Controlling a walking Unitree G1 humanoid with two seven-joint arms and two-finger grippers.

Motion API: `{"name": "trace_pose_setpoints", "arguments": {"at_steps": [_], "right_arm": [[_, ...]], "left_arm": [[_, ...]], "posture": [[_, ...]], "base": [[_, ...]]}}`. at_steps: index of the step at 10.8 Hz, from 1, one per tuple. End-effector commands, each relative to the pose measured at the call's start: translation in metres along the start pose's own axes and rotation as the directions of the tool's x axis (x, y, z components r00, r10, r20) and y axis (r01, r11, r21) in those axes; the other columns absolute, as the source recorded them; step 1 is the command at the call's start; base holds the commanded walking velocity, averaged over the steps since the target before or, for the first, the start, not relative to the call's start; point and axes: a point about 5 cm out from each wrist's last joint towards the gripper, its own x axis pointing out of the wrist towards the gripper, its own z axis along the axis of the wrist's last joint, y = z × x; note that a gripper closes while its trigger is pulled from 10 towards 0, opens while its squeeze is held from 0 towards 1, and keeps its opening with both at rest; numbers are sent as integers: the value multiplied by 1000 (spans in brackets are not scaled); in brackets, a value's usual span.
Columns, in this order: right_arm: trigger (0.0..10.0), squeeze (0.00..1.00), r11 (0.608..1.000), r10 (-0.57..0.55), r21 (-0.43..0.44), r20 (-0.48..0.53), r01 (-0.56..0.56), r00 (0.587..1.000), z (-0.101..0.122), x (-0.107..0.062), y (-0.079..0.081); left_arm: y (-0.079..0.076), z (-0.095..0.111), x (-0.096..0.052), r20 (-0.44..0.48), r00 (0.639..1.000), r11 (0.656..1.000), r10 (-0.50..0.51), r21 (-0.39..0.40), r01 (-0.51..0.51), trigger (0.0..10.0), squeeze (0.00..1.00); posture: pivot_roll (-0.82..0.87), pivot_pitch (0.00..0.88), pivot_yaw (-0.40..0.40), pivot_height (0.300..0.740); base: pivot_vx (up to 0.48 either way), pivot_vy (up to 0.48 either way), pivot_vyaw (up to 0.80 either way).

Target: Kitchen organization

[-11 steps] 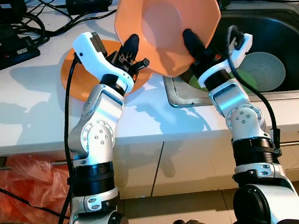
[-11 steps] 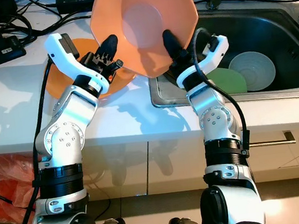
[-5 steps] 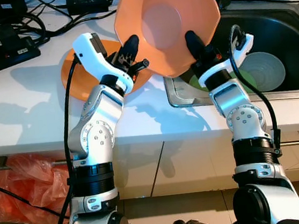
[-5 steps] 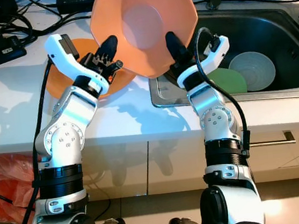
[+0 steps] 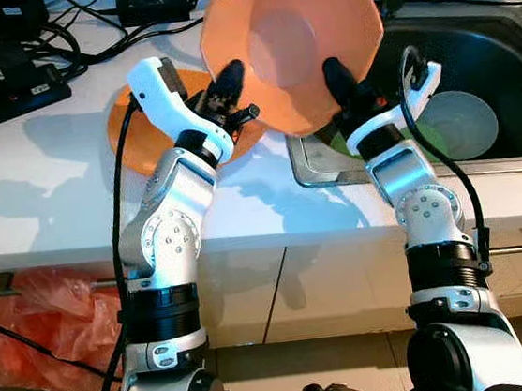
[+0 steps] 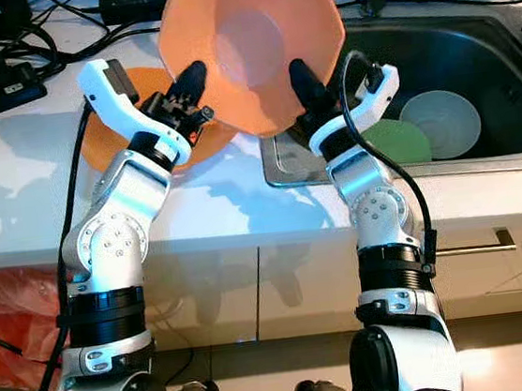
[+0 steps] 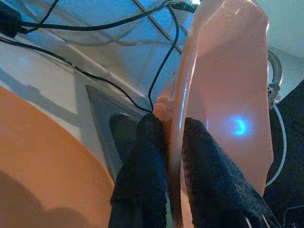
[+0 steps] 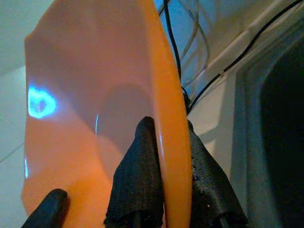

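A large orange bowl (image 5: 293, 45) is held tilted up above the counter beside the sink, its inside facing me. My left gripper (image 5: 228, 75) is shut on its left rim, one finger on each side of the edge (image 7: 178, 142). My right gripper (image 5: 337, 74) is shut on the lower right rim (image 8: 166, 156) in the same way. A second orange bowl (image 5: 145, 133) rests on the white counter (image 5: 43, 183) under my left wrist.
A steel sink (image 5: 500, 55) at the right holds a pale round bowl (image 5: 465, 120) and a green plate (image 6: 396, 142). Black cables and power adapters (image 5: 10, 64) lie across the back left of the counter. An orange plastic bag (image 5: 31, 325) hangs from the drawer handle at the left.
The held bowl has shifted very slightly; both grippers keep the same grip on its rim.
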Motion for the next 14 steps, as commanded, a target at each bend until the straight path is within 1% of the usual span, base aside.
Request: {"name": "trace_pose_setpoints", "arguments": {"at_steps": [1, 6, 14], "right_arm": [[0, 0, 1000, 26, -6, 20, -26, 999, 5, -1, 5], [0, 0, 1000, 19, 2, 37, -19, 999, 8, 0, 4], [0, 0, 1000, 19, 2, 37, -19, 999, 8, 0, 4]], "left_arm": [[-9, -5, 0, -18, 999, 999, -39, 14, 39, 10000, 1000], [-7, -5, 1, -26, 999, 999, -34, 35, 35, 10000, 1000], [-7, -5, 1, -26, 999, 999, -34, 35, 35, 10000, 1000]], "posture": [[88, 141, -72, 723], [86, 144, -69, 723], [86, 144, -69, 723]], "base": [[0, 0, 0], [0, 0, 0], [0, 0, 0]]}}
